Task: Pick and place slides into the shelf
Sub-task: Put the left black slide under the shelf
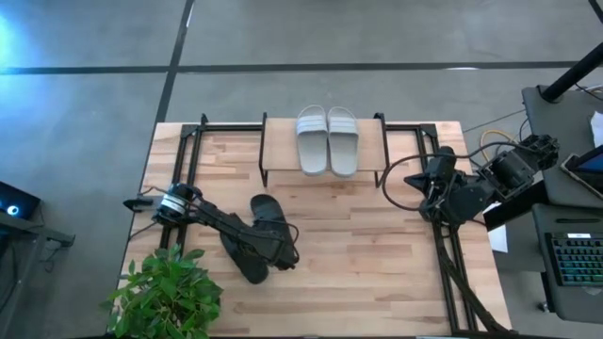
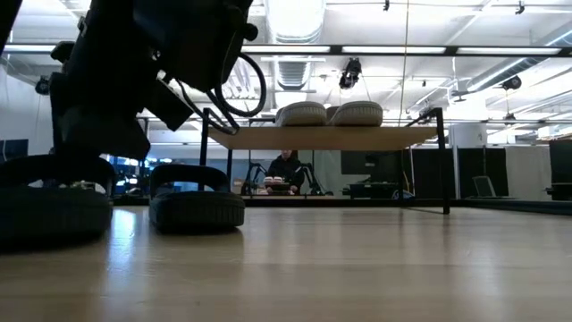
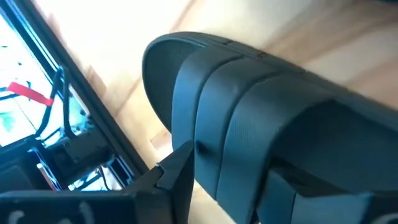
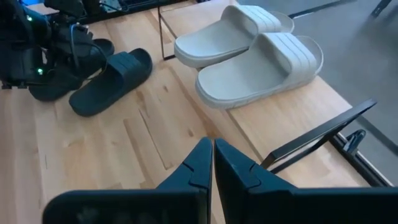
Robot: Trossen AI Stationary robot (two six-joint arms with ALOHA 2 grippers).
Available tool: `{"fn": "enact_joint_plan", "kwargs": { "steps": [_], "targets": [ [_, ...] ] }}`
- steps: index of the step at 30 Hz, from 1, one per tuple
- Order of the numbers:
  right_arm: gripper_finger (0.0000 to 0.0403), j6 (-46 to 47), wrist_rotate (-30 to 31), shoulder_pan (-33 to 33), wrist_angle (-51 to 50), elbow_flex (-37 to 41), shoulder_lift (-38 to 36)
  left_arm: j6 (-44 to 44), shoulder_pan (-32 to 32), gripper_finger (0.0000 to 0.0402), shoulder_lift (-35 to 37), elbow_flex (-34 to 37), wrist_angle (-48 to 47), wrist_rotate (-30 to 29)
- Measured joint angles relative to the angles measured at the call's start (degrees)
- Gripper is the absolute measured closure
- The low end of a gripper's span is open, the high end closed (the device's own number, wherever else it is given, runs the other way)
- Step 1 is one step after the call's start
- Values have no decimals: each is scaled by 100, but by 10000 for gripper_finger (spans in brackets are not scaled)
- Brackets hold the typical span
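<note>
From above we see the grey slides (image 1: 328,139) side by side on the shelf (image 1: 283,155), and the two black slides (image 1: 256,237) on the table (image 1: 377,254) in front of it. The left gripper (image 1: 273,247) sits over them. Only its wrist view shows a black strap (image 3: 261,124) filling the frame, with one finger (image 3: 177,171) against it; the grasp is still closing. The right gripper (image 4: 212,163) waits near the shelf's right end, its fingers pressed together, visible from above and in its own wrist view.
</note>
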State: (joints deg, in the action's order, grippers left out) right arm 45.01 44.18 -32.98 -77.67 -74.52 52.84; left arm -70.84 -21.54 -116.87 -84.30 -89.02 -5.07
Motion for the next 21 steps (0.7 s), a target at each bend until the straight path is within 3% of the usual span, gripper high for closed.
{"fn": "enact_joint_plan", "kwargs": {
  "steps": [9,18,21],
  "targets": [
    [394,140,109,-2,2,-2,4,-200,2,391,0,12,-45,-315],
    [394,304,257,1,9,-2,-23,-124,-49,400,494,-529,-58,-503],
    [394,371,257,1,17,-2,-35,357,-129,400,738,-902,-2,-760]
  ]
}}
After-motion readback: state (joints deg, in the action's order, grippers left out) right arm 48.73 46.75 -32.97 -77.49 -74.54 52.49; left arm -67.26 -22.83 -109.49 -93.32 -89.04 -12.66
